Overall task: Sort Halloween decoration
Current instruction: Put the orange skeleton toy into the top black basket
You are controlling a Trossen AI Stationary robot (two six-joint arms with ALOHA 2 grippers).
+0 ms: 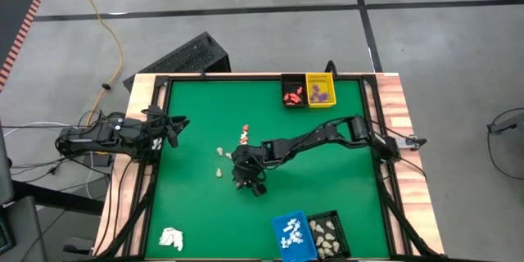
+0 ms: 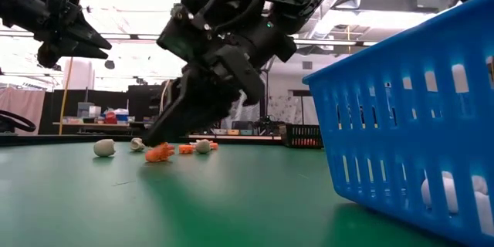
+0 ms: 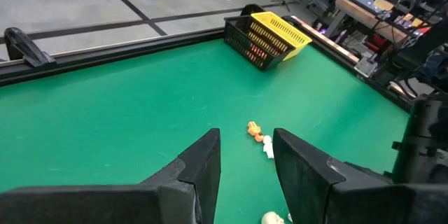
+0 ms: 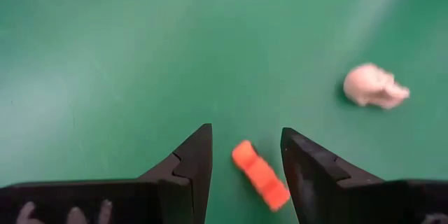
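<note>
Orange figurine (image 4: 260, 175) lies on the green mat (image 1: 196, 205) between the fingers of our right gripper (image 4: 245, 171), which hangs low over the middle of the table with its jaws apart and nothing clamped yet. To do this pick well, we judge we should drop straight down until the tips nearly touch the mat, centre the piece between them, then close gently; the figurine lies slantwise across the gap, so a small wrist turn would help the pads meet its long sides.

A cream skull-like piece (image 4: 374, 86) sits near, off to one side, apart from the orange one and clear of the fingers. More small pieces (image 1: 219, 161) lie scattered just beside the gripper. Our left gripper (image 3: 245, 175) waits raised at the table's left edge, jaws apart and empty.

The black basket (image 1: 293, 90) holding orange pieces stands at the far edge beside the yellow basket (image 1: 321, 90); the path there looks open. A blue basket (image 1: 293, 236) and a white wadded lump (image 1: 171, 238) sit at the near edge.
</note>
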